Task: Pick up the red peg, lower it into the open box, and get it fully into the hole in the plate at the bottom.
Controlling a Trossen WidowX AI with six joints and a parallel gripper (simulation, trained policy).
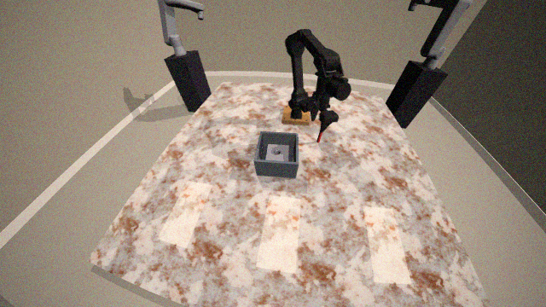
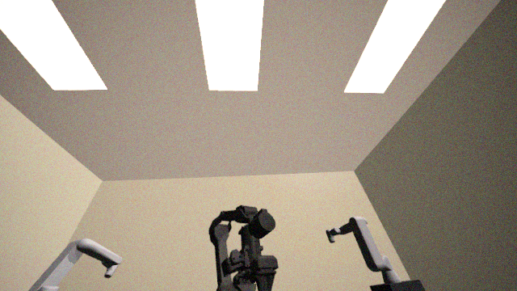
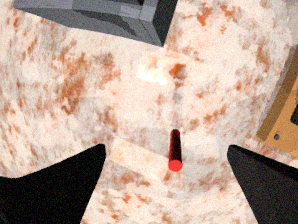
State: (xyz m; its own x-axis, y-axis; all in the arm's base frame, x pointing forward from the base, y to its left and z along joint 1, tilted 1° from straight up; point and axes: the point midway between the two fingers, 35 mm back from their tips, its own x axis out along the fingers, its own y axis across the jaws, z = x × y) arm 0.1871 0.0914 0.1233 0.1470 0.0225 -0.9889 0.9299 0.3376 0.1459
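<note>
The red peg (image 1: 319, 137) (image 3: 174, 150) stands upright on the table, right of the box in the top view. My gripper (image 1: 317, 125) (image 3: 168, 151) is open and empty, pointing down over the peg. In the wrist view the peg shows between the spread fingertips, a little right of the middle. In the top view a finger hides the peg's upper part. The grey open box (image 1: 276, 169) (image 3: 112, 20) sits on the table. The light plate (image 1: 271, 156) with its empty hole shows at the bottom of the box.
The arm's orange-brown base board (image 1: 296, 121) (image 3: 280, 125) is behind the box and at the right edge of the wrist view. Two grey arms on dark pedestals (image 1: 188, 81) (image 1: 415, 91) stand beyond the marbled table (image 1: 239, 217).
</note>
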